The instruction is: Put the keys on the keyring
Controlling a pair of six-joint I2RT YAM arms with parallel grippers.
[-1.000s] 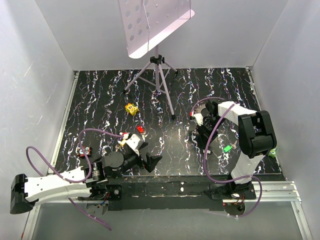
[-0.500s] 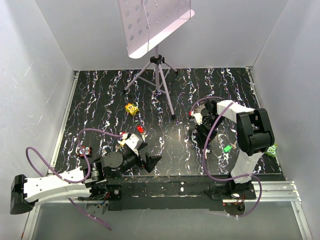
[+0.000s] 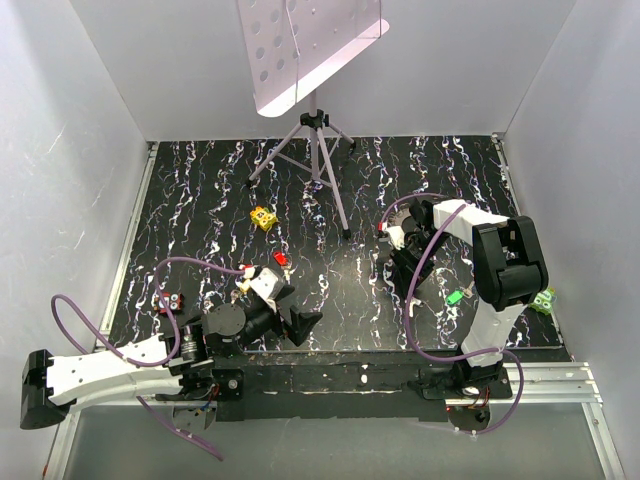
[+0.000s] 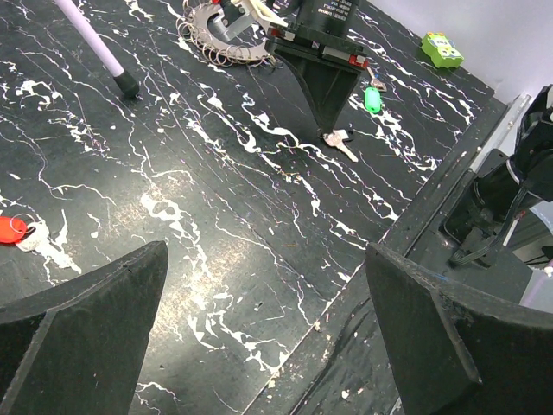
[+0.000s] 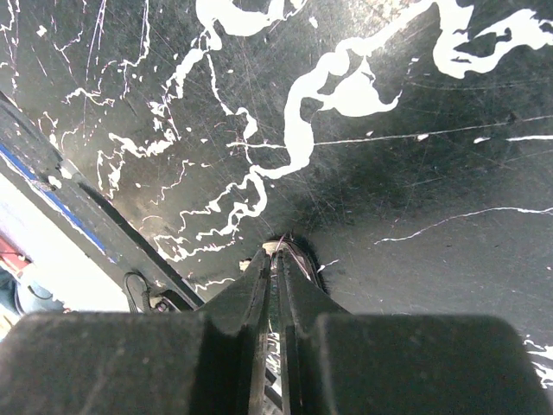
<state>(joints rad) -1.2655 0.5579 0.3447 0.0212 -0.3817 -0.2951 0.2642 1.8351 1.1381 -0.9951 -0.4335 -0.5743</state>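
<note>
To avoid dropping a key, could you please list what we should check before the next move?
1. Right gripper gripping the black key: ok, jaws shut at its head.
2. Black key lifted off the mat: cannot tell.
3. Keyring located: ok, it lies on the mat beyond the right gripper.
4. Left gripper free to help: ok, jaws open and empty.
5. Spare keys clear of the grasp: ok, the green key and the red key lie apart from it.
</note>
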